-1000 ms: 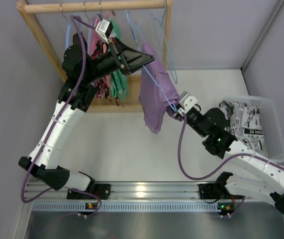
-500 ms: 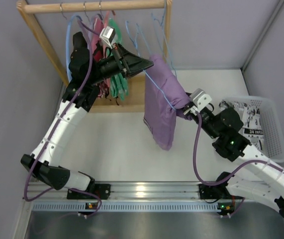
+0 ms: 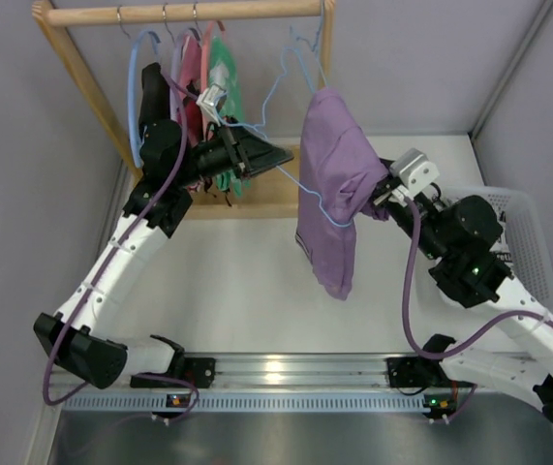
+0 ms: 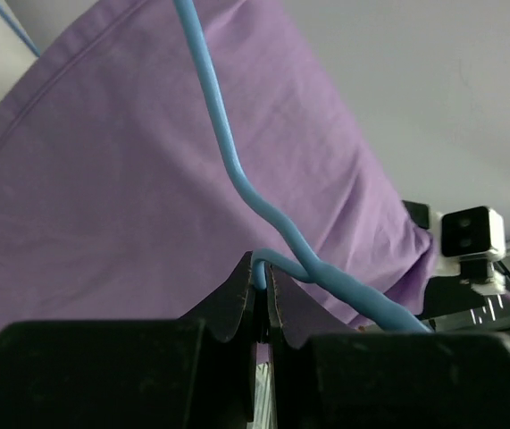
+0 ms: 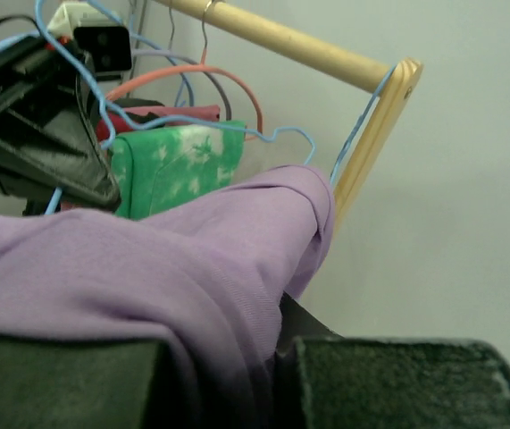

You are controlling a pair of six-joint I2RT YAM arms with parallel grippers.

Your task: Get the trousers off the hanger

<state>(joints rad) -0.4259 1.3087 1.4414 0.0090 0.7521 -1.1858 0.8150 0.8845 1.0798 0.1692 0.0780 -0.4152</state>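
While the left gripper [image 4: 261,295] is clamped on the hanger [image 4: 228,152] wire, the right gripper [image 3: 380,197] pinches the trousers [image 3: 332,165], draped over the hanger mid-air between the arms, near the rack [image 3: 169,12].

Lilac trousers [image 3: 329,184]: soft matt cloth, stitched seam. Hanger [image 4: 228,152]: thin smooth light-blue wire, slight sheen. Rack [image 3: 179,12]: smooth pale bare wood. Green garment [image 5: 183,161]: printed matt cloth. Basket [image 3: 542,262]: white plastic. Desk [image 3: 228,281]: matt white, smooth.

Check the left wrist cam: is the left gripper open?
No. The left gripper has its jaws pinched shut on the light-blue wire of the hanger, with the trousers behind it.
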